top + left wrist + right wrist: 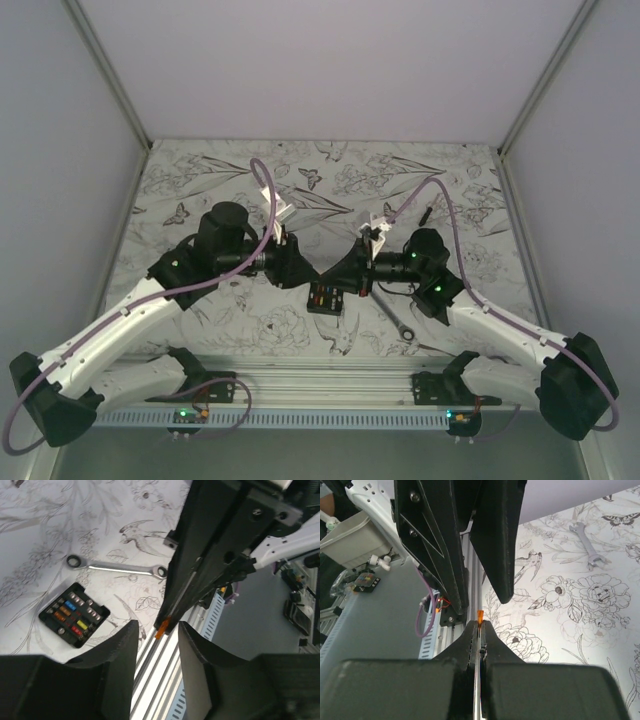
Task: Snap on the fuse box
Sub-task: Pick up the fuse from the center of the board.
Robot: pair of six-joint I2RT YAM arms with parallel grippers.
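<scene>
The fuse box (74, 614) is lying uncovered on the counter (200, 180) near the middle of its near edge, just beside the wrench (117, 567), with its fuses showing, so the snapping-on is seemingly still waiting to be done. The right pincer (479, 625) is pinching a thin orange-tipped piece (480, 615) in the air nearby. The left pincer (157, 627) is standing spread on either side of that tip, apparently not gripping it.

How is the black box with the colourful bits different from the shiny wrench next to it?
The small black square plastic fuse box is dark and blocky; the silver metal wrench is shiny, long and thin. The fuse box holds rows of coloured fuses; the wrench is plain. Both lie flat on the flowery table.
</scene>
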